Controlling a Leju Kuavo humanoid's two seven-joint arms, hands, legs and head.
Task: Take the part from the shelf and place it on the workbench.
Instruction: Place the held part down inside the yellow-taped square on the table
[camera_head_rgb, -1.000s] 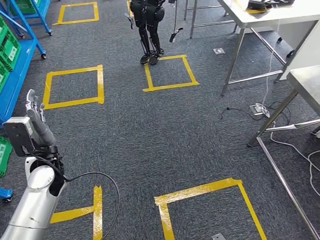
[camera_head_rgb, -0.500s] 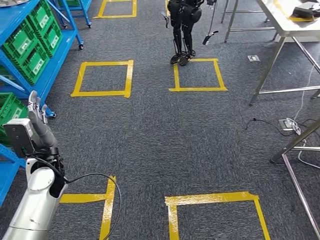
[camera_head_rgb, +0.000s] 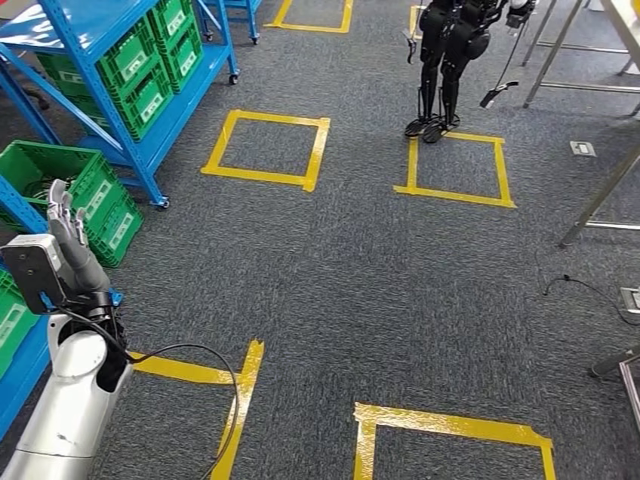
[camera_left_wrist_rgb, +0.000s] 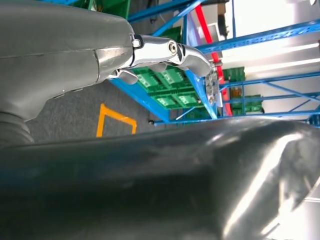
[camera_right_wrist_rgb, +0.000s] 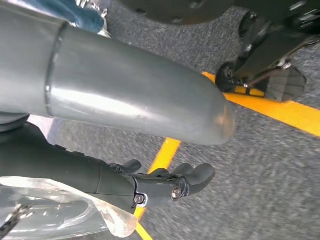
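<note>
Two empty hands, left hand (camera_head_rgb: 66, 222) raised near blue shelf (camera_head_rgb: 113, 120), green bins (camera_head_rgb: 147, 70)

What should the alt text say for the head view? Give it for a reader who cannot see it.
The robot's raised left hand, fingers apart and holding nothing, points toward a blue metal shelf stacked with green plastic crates. Yellow tape squares mark the grey carpet, and a black humanoid robot stands further off.
</note>
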